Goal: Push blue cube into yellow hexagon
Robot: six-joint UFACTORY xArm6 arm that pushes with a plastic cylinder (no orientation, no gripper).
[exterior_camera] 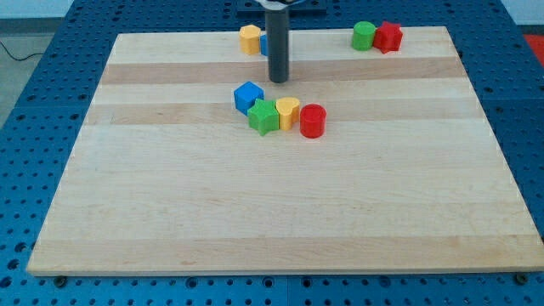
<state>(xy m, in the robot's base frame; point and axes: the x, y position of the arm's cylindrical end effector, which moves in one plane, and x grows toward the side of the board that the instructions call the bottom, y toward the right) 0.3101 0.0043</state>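
The blue cube [248, 96] sits near the board's upper middle, touching a green star [263, 116] at its lower right. The yellow hexagon [249, 38] stands at the view's top edge of the board, well above the cube. My tip [279, 81] rests on the board just up and to the right of the blue cube, a small gap away. The rod partly hides another blue block [265, 44] that sits right beside the yellow hexagon.
A yellow heart [288, 111] and a red cylinder [313, 121] sit in a row to the right of the green star. A green block [364, 36] and a red block [388, 36] touch each other at the top right. The wooden board [272, 212] lies on a blue perforated table.
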